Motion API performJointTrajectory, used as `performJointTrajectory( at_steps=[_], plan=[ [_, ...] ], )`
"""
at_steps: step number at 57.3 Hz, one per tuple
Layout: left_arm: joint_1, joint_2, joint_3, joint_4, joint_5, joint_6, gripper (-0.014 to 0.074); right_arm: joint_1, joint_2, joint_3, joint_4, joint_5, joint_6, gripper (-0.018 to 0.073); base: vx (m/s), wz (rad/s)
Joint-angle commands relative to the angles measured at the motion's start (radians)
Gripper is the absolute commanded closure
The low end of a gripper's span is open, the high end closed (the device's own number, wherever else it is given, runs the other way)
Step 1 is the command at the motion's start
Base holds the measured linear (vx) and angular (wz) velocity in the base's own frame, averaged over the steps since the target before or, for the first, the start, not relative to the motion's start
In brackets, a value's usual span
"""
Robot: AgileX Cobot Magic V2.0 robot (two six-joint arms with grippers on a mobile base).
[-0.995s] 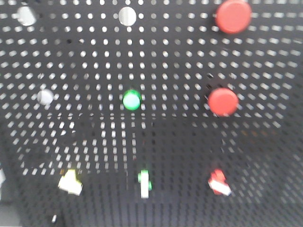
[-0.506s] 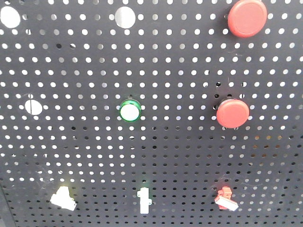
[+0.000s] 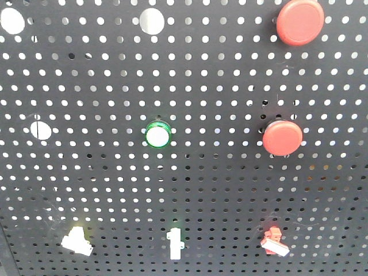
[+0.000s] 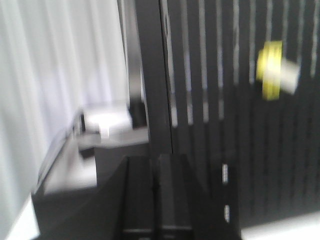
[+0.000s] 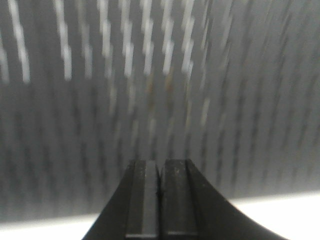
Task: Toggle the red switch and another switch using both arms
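On the black pegboard (image 3: 218,75), the small red switch (image 3: 273,241) with a white lever tip sits at the lower right. The pale yellow switch (image 3: 76,241) sits at the lower left; in the blurred left wrist view it shows as a yellow toggle (image 4: 274,72) up and to the right of my left gripper (image 4: 157,159). That black gripper is shut with nothing in it, in front of the board's left edge. My right gripper (image 5: 160,162) is shut too, facing blurred pegboard holes; no switch shows there. Neither gripper appears in the front view.
A white upright toggle (image 3: 175,242) stands between the two switches. A green-ringed button (image 3: 157,135) is mid-board, two large round red buttons (image 3: 282,137) (image 3: 300,22) on the right. A pale curtain (image 4: 55,75) and a white box (image 4: 107,120) lie left of the board.
The front view went from blurred and darker, with the switches higher in frame, to sharp and steady; nothing differs over the last half second.
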Motion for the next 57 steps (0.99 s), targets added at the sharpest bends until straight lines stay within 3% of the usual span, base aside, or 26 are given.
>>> performJointTrajectory(
  at_steps=[1, 8, 14, 22, 28, 34, 40, 48, 57],
  plan=[
    [-0.003, -0.009, -0.014, -0.064, -0.137, -0.052, 0.0594, -0.007, -0.01, -0.048, 0.008, -0.124, 0.028, 0.0561, 0.0, 0.0],
    [-0.006, 0.013, -0.156, -0.015, 0.022, -0.053, 0.0594, -0.007, -0.003, -0.235, -0.065, 0.208, 0.008, 0.0561, 0.0, 0.0],
    [-0.006, 0.102, -0.295, 0.052, 0.149, -0.033, 0.0594, -0.007, 0.058, -0.414, -0.075, 0.35, -0.02, 0.0561, 0.0, 0.0],
    [-0.006, 0.279, -0.416, 0.05, 0.217, -0.033, 0.0594, -0.007, 0.172, -0.566, -0.027, 0.385, -0.027, 0.0561, 0.0, 0.0],
    [-0.006, 0.367, -0.43, 0.038, 0.161, -0.039, 0.0594, -0.004, 0.213, -0.604, 0.037, 0.368, -0.021, 0.0561, 0.0, 0.01],
    [-0.006, 0.41, -0.43, -0.021, 0.127, -0.084, 0.0594, -0.004, 0.218, -0.602, 0.181, 0.337, -0.003, 0.0561, 0.0, 0.0],
    [-0.018, 0.441, -0.43, -0.065, 0.1, -0.074, 0.0594, -0.004, 0.218, -0.602, 0.268, 0.342, -0.043, 0.0561, 0.0, 0.0],
    [-0.109, 0.508, -0.43, -0.065, 0.07, -0.059, 0.0594, -0.004, 0.218, -0.602, 0.3, 0.344, -0.102, 0.0561, 0.0, 0.0],
    [-0.287, 0.613, -0.43, -0.076, -0.044, -0.055, 0.0594, -0.004, 0.218, -0.601, 0.3, 0.355, -0.111, 0.0561, 0.0, 0.0]
  ],
)
